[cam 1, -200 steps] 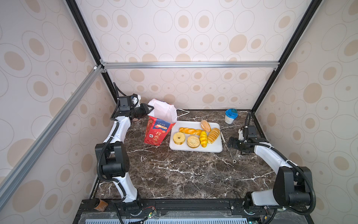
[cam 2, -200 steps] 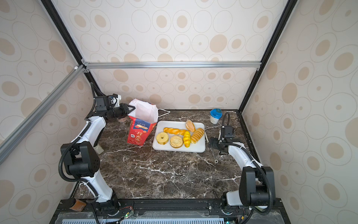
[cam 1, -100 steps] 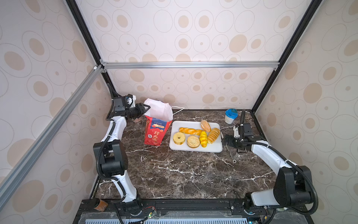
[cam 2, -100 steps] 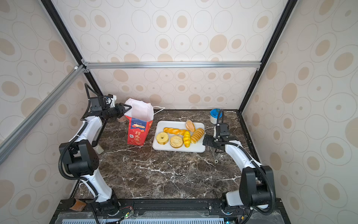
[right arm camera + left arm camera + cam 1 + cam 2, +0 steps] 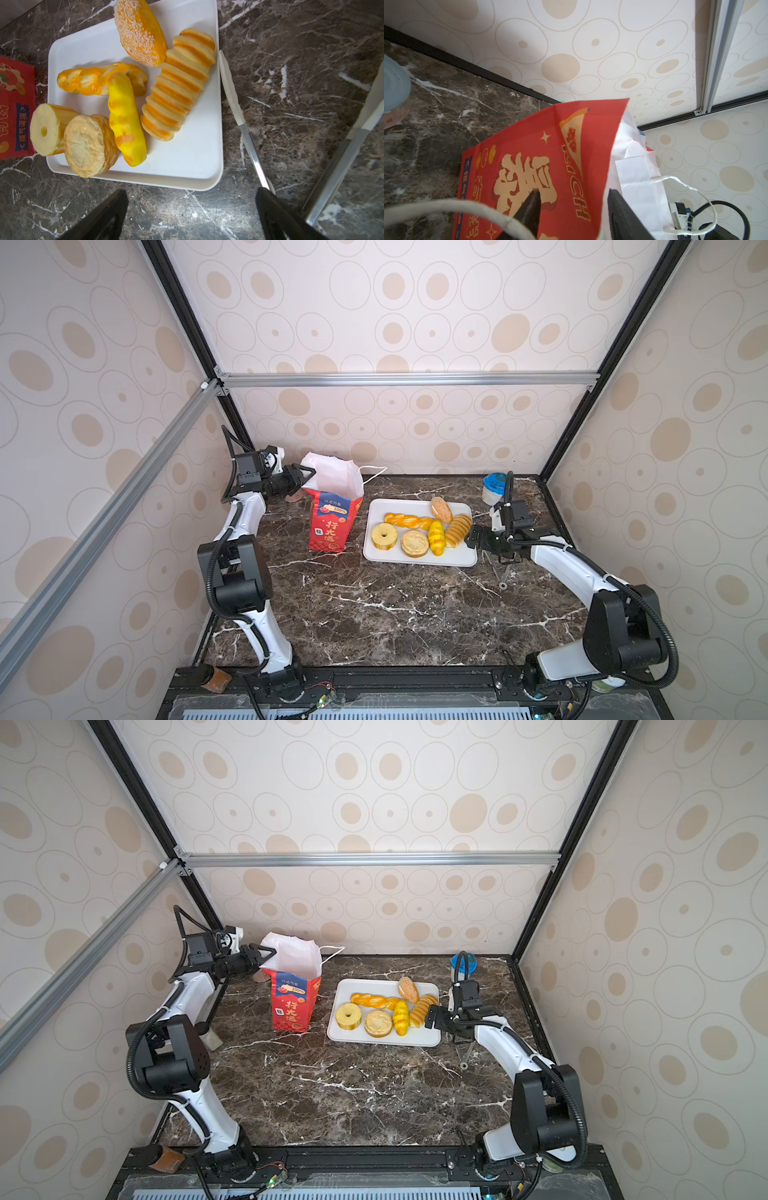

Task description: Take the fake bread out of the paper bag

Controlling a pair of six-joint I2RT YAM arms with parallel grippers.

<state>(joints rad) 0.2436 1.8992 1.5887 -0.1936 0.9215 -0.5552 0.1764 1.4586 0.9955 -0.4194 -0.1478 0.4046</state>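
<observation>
While all six breads (image 5: pixel 435 533) lie on the tray (image 5: pixel 459 558) beside the upright bag (image 5: pixel 330 526), your left gripper (image 5: pixel 574 191) straddles its rim, half open; right gripper (image 5: pixel 191 190) wide, empty. Bread likely light, squashy: pinch mid-body.

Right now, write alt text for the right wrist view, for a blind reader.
Six pieces of fake bread lie on a white tray on dark marble. The open right gripper hangs just outside the tray's rim; metal tongs lie beside it, the red paper bag past the opposite edge.
</observation>
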